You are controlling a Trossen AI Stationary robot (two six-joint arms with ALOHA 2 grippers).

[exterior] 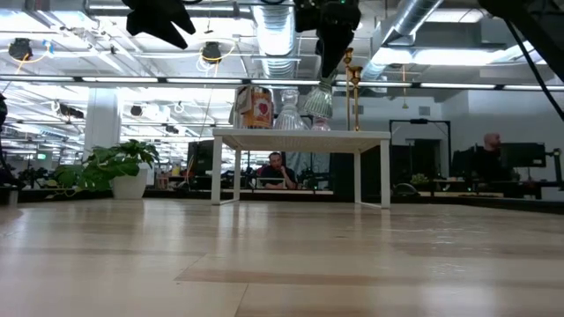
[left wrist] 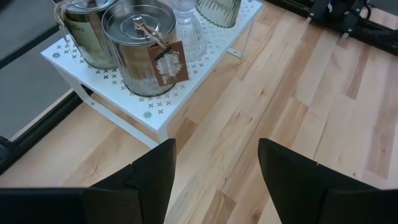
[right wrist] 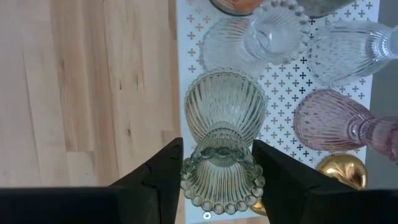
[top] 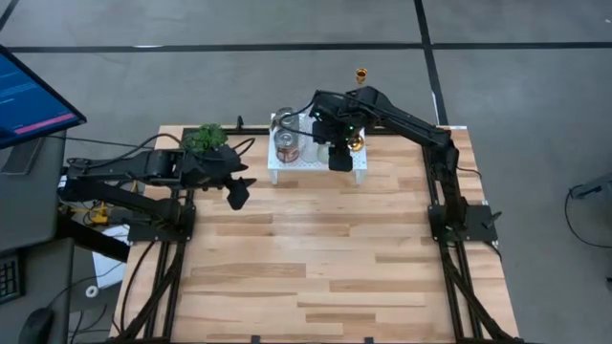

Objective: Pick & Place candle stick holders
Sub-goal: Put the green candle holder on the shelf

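now, right gripper (right wrist: 217, 171): closed around the neck of a greenish ribbed glass candle stick holder, lifted above the white rack (top: 287, 167), upper centre of the high view
left gripper (top: 236, 194): fingers spread, nothing between them, over bare table (top: 316, 258) left of rack
tall candle stick holder (exterior: 354, 88): upright on the rack's right end
short candle stick holder (right wrist: 341, 169): on the rack beside a pink glass one
tin cans (left wrist: 134, 46): rack's left part

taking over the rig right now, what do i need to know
Left tool: open, empty, above the table beside the white rack.
Right tool: shut on the green glass holder at its neck, holder held above the rack.
Another holder: tall gold one, on the rack by the pink glass one.
Done: green holder picked.
Left: probably set the green holder down.
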